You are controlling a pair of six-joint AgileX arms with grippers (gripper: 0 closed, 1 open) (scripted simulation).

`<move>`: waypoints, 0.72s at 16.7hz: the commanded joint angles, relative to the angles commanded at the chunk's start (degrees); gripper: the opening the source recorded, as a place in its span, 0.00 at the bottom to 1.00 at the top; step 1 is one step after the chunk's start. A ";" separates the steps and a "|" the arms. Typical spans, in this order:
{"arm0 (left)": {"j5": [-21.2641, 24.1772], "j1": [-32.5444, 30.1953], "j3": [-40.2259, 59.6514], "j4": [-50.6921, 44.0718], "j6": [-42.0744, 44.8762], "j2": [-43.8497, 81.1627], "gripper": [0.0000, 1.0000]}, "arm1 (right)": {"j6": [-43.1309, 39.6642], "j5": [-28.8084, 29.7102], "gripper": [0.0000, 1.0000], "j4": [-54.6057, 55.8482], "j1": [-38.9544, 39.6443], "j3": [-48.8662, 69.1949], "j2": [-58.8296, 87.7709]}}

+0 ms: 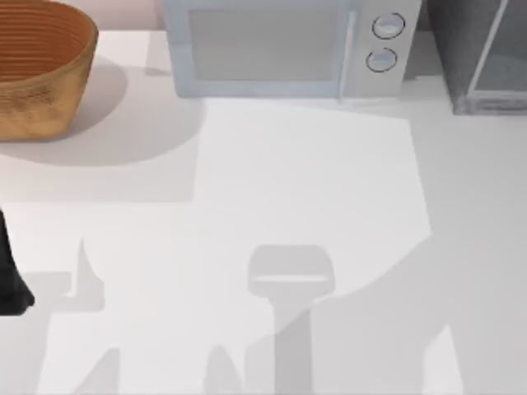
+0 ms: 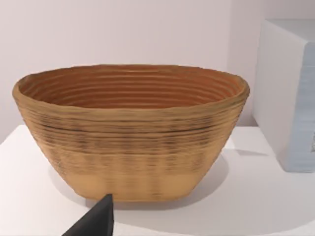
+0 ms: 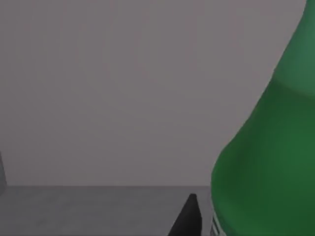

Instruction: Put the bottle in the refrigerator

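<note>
The bottle (image 3: 266,162) looms green beside one dark tip of the right gripper's fingers (image 3: 187,219), their spread impossible to tell, against a grey wall, while the refrigerator (image 1: 486,53) stands far right on the surface (image 1: 313,206), right of the microwave (image 1: 288,45).

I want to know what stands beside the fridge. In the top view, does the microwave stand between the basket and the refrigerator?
Yes: the microwave sits at the table's back between the basket and the refrigerator.

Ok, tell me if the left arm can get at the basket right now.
Probably yes. The left arm sits at the left edge of the table, and its wrist view faces the basket straight on, with bare table between. The microwave stands beside the basket, apart from it.
</note>
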 joint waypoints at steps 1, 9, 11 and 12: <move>0.00 0.00 0.00 0.00 0.00 0.00 1.00 | 0.00 0.00 0.38 0.00 0.00 0.00 0.00; 0.00 0.00 0.00 0.00 0.00 0.00 1.00 | 0.00 0.00 0.98 0.00 0.00 0.00 0.00; 0.00 0.00 0.00 0.00 0.00 0.00 1.00 | 0.00 0.00 1.00 0.00 0.00 0.00 0.00; 0.00 0.00 0.00 0.00 0.00 0.00 1.00 | 0.00 0.00 1.00 0.00 0.00 0.00 0.00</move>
